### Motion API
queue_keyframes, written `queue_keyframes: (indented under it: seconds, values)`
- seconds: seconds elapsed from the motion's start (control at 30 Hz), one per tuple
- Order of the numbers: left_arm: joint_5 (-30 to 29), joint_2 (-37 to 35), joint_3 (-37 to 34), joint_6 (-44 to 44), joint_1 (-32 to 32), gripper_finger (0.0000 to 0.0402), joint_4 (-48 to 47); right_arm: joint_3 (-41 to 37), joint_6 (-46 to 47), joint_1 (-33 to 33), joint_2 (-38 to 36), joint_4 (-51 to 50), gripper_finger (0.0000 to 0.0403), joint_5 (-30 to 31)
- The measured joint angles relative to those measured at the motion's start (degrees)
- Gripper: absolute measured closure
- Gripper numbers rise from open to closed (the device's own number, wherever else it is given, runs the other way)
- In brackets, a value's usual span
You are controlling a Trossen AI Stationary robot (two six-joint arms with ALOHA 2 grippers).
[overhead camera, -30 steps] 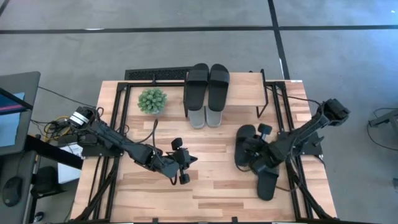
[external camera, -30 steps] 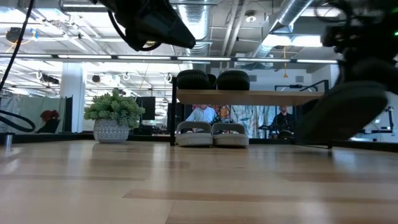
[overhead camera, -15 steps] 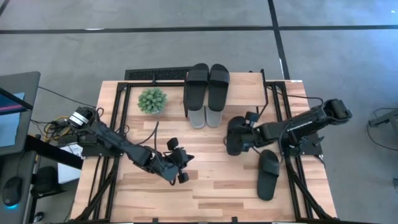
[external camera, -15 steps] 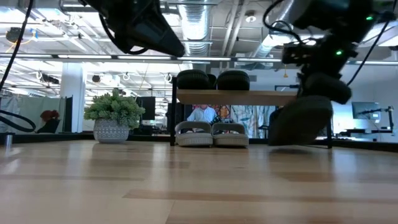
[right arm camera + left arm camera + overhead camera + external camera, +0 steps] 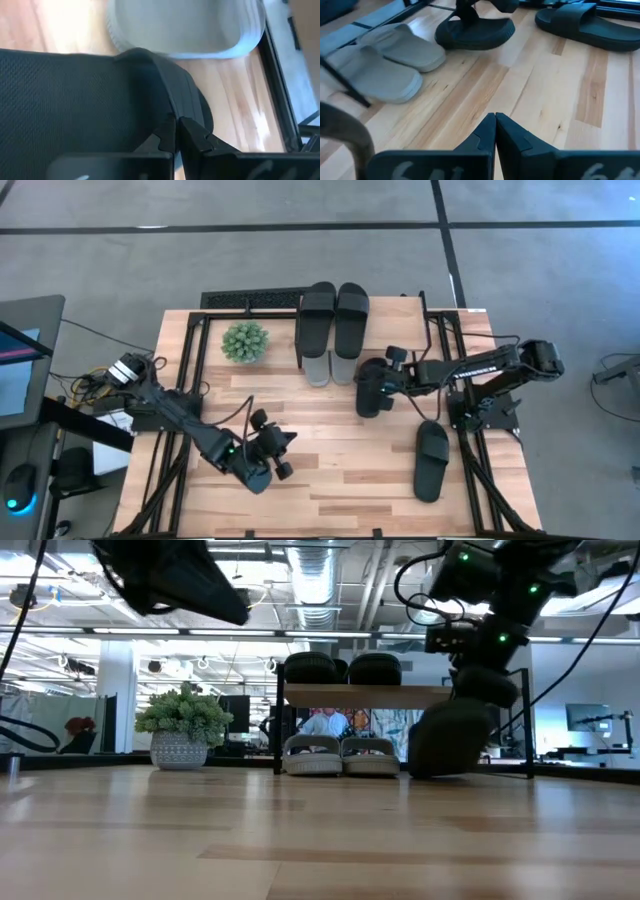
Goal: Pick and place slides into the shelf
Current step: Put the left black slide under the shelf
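Black is the slide [image 5: 371,387] that the right gripper [image 5: 385,377] holds: its jaws are clamped together on the strap, and the sandal hangs just beside the light grey pair [image 5: 331,367] under the shelf [image 5: 395,328], with its toe near the worktop [image 5: 330,480]. In the right wrist view the grey sandal [image 5: 187,27] lies just beyond the jaws, past the black strap [image 5: 90,100]. On top of the shelf, a black pair [image 5: 335,318] already lies side by side, further beyond the jaws. Another black slide [image 5: 431,460] rests flat on the worktop, farther from the shelf than the right gripper and well apart from it. The left gripper [image 5: 265,457] hovers over the bare wood with its jaws together and nothing between them. A small potted plant [image 5: 245,341] stands beside the shelf.
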Motion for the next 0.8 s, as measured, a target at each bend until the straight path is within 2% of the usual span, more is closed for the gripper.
queue_keyframes:
  seconds: [0.23,0.47,0.8]
  values:
    - [-6.05,-2.66,0.02,-11.32,-3.92,0.0401,-10.87,0.00,-2.07,-3.71,0.00,1.68,0.0403,-4.15]
    - [-10.14,-4.04,0.02,-19.19,-6.01,0.0401,-18.16,0.00,-3.12,-3.97,0.00,0.72,0.0400,-7.03]
    - [-10.62,-4.20,0.02,-20.69,-6.12,0.0401,-18.81,0.00,-3.10,-3.84,0.00,0.35,0.0334,-9.11]
